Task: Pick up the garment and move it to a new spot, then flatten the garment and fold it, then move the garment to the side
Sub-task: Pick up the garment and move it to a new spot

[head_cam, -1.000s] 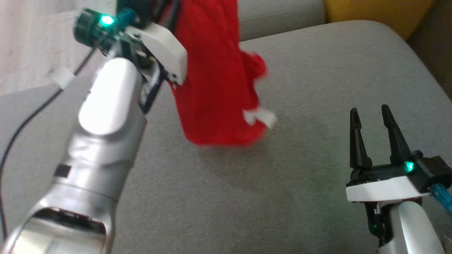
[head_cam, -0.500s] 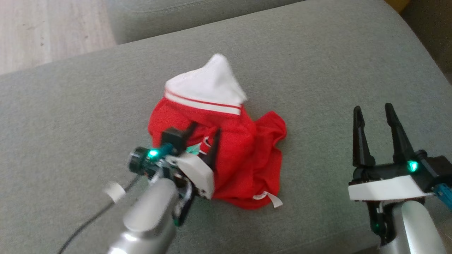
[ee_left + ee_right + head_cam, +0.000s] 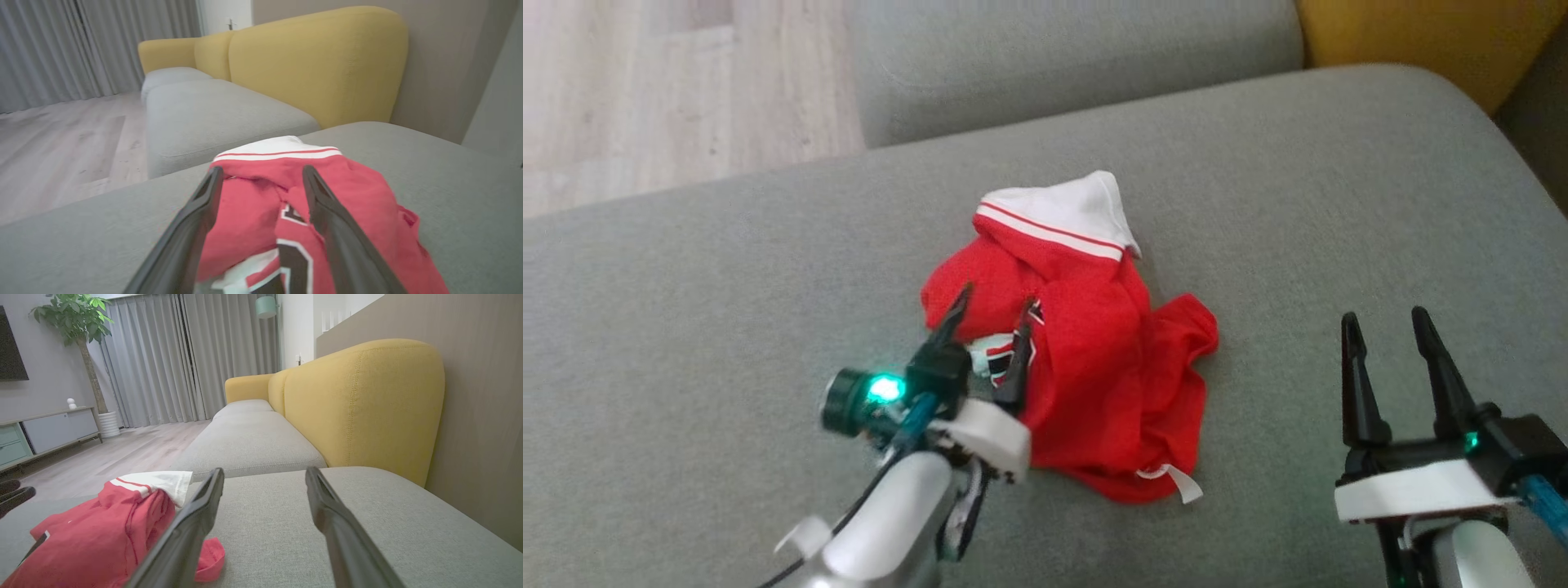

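red garment (image 3: 1094,384), white-striped, grey cushion (image 3: 1339,204)

Light: soft, even daylight, brightest on the floor (image 3: 645,98) at 10 o'clock of the head view.
Shadows: faint, soft-edged, along the garment (image 3: 1094,384) at its 6 o'clock edge.
Glare: the green lamp (image 3: 882,389) blooms at 8 o'clock.
Blur: dark fingers (image 3: 188,237) smeared at 6 o'clock in both wrist views.

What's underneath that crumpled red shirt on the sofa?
The grey cushion shows all around the red shirt, so the shirt lies on it. Anything beneath its folds is covered and cannot be seen.
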`<state>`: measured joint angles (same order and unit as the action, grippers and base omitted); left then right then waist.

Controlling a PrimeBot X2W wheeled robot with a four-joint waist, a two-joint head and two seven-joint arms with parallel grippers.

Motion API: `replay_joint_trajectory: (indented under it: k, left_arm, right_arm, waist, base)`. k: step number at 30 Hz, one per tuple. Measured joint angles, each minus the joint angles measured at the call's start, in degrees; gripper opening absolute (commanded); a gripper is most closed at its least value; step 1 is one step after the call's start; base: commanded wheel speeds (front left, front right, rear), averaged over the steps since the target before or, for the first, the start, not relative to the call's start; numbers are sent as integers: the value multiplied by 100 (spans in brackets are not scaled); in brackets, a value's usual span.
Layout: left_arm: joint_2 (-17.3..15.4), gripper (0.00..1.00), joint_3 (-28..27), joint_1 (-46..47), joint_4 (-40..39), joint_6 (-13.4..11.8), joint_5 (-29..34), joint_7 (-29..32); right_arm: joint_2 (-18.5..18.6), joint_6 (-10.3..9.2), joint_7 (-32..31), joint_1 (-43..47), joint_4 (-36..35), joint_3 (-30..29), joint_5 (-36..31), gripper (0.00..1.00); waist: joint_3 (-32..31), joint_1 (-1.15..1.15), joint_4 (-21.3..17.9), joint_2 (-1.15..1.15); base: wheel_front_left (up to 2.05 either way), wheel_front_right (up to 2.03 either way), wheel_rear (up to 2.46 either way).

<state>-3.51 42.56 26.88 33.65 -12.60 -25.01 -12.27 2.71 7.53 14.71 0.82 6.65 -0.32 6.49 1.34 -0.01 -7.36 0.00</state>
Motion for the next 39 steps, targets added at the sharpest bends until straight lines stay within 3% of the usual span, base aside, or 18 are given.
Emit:
replay_joint_trajectory:
  k: [8, 17, 27, 39]
  left_arm:
    - [-571, 100, -582, -838, -399, -455, -148, -170]
    - [-751, 100, -934, -1974, -937, -599, -114, -202]
    - [-469, 100, -861, -1850, -700, -146, 124, -202]
    - [68, 100, 377, 272, -424, 703, 542, 175]
  right_arm:
    - [-4, 0, 0, 130, -36, -56, 0, 100]
    - [-9, 0, -1, 293, -83, -249, 0, 100]
    - [-13, 0, 0, 327, -83, -212, -54, 100]
    - [-13, 0, -1, 251, -83, -114, -104, 100]
  waist:
    - [-225, 0, 322, 0]
    - [-239, 0, 586, 0]
    - [-198, 0, 589, 0]
    - [110, 1, 283, 0]
  base:
    - [0, 0, 0]
    - [0, 0, 0]
    - [0, 0, 0]
    - [0, 0, 0]
